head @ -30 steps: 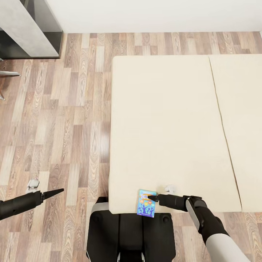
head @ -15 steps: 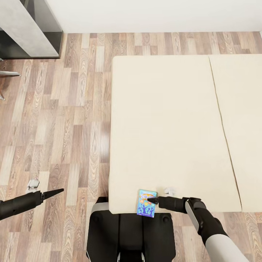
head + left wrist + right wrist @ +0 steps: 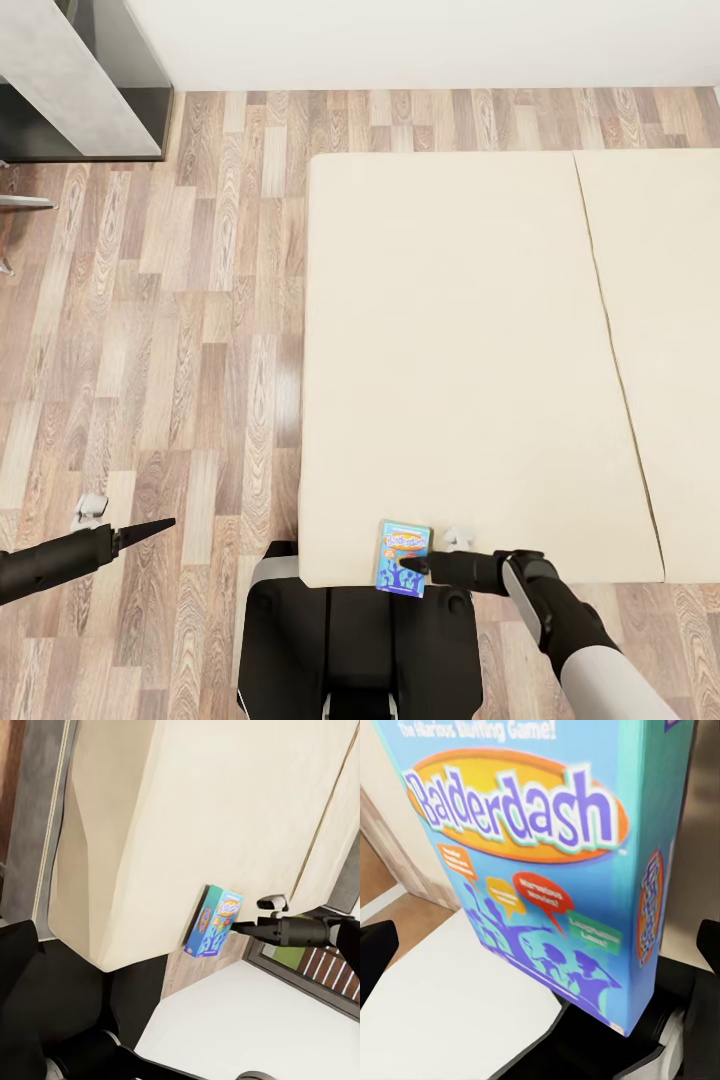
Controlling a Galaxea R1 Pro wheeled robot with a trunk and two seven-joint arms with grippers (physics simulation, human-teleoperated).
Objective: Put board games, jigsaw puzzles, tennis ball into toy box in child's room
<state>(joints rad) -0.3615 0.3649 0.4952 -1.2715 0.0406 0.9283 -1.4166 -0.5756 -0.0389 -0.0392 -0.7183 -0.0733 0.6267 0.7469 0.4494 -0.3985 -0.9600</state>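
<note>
Blue Balderdash board game box (image 3: 403,558) lies just ahead of my right gripper (image 3: 418,563), long axis pointing away from my body, fingers spread either side, nothing gripped yet.

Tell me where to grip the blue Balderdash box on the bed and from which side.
Grip the blue box across its thin depth at the right edge, coming in from the right as the right gripper does. It lies flat on the bed at the near edge, partly overhanging.

Matt beige cloth bed (image 3: 450,340), glossy printed cardboard game box (image 3: 402,558), wood-plank floor (image 3: 180,330)
</note>
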